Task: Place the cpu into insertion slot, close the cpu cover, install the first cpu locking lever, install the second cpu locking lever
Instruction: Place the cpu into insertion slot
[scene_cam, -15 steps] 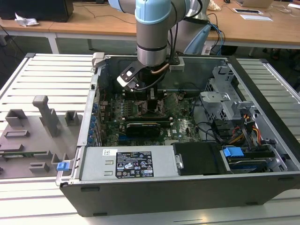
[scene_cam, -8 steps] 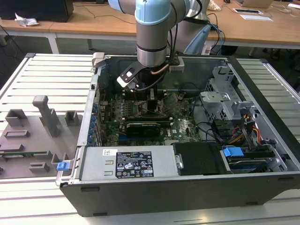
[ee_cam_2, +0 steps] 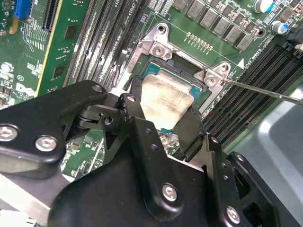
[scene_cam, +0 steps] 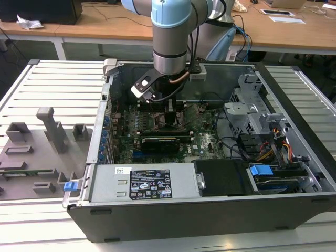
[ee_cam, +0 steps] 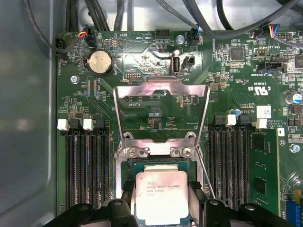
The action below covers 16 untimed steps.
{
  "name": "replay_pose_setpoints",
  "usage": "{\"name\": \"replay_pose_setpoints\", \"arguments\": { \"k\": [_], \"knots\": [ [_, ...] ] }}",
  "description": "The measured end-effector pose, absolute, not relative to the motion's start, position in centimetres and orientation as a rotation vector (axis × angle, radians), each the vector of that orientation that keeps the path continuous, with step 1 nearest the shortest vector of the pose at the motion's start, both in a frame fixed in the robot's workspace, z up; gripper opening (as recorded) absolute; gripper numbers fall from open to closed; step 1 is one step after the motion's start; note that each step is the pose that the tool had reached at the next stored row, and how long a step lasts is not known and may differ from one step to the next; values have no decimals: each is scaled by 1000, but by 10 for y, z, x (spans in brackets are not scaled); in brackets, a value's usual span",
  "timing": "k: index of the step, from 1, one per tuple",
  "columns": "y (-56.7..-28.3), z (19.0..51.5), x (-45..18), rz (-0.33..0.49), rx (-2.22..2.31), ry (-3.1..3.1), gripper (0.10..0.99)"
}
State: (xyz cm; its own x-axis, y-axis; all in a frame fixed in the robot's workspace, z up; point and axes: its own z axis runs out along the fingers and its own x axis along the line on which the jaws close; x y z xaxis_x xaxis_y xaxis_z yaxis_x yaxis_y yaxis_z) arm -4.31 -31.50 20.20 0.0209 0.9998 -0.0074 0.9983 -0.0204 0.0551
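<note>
The cpu (ee_cam: 161, 196), a square chip with a silvery-beige face, sits between my gripper's (ee_cam: 162, 204) black fingers (ee_cam: 128, 201), which are shut on its two sides. It hangs right over the insertion slot (ee_cam: 161, 164), low and level, and I cannot tell whether it rests in it. In the second wrist view the cpu (ee_cam_2: 165, 100) covers most of the slot (ee_cam_2: 201, 97). The cpu cover (ee_cam: 161, 86) is swung open beyond the slot. A thin locking lever (ee_cam: 204, 175) runs beside the slot. In the exterior view my gripper (scene_cam: 170, 113) reaches down to the green motherboard (scene_cam: 205, 140).
Long black memory slots (ee_cam: 85, 165) flank the socket on both sides. Cables (ee_cam: 94, 14) hang along the board's far edge near a coin battery (ee_cam: 100, 62). The open case's wall (scene_cam: 105, 121), power supply (scene_cam: 142, 181) and drive bay (scene_cam: 262, 131) surround the board. A grey fixture plate (scene_cam: 37, 152) lies outside.
</note>
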Motion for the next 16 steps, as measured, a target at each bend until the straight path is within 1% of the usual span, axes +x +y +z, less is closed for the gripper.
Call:
{"name": "replay_pose_setpoints", "arguments": {
  "k": [16],
  "knots": [
    [-315, 200, -43, 52, 2218, 2161, 537]
  ]
}}
